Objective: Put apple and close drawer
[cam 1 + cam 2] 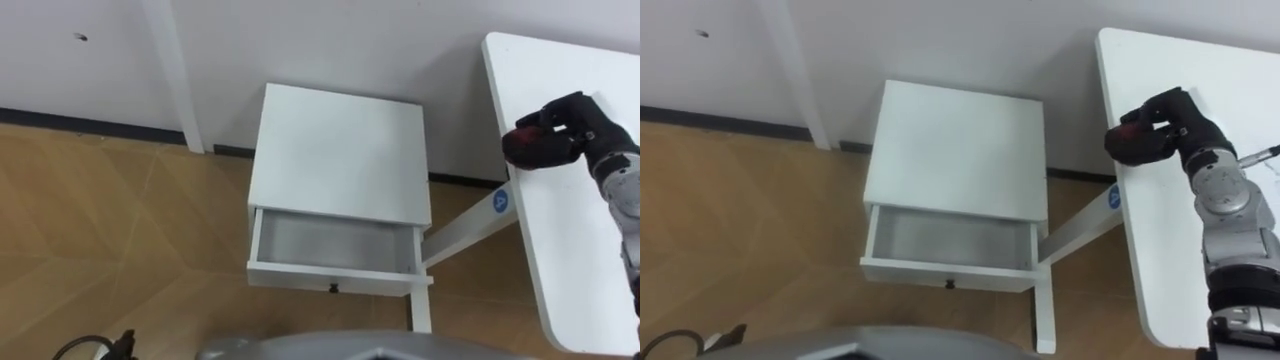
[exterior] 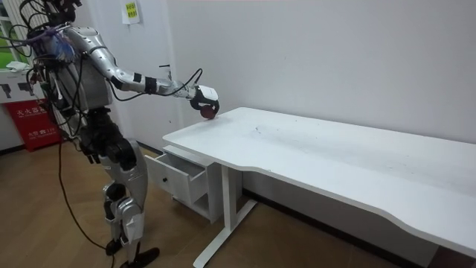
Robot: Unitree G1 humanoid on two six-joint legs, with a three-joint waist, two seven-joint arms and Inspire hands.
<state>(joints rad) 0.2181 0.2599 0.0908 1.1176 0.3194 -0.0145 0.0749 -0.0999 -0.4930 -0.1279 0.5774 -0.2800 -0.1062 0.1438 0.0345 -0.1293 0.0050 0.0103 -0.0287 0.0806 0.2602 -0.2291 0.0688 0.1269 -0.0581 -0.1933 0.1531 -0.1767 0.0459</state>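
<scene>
Clutching the apple (image 1: 525, 148), right hand (image 1: 585, 125) hovers above table (image 1: 570, 260), drawer (image 1: 330, 278) open alongside.

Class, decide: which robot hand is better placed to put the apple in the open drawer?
Right. The right robot hand is curled round the apple above the table edge, next to the open drawer, so it need only carry it across.

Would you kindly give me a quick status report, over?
Right hand shut on apple, over table corner. Drawer open. Nothing in the way.
</scene>
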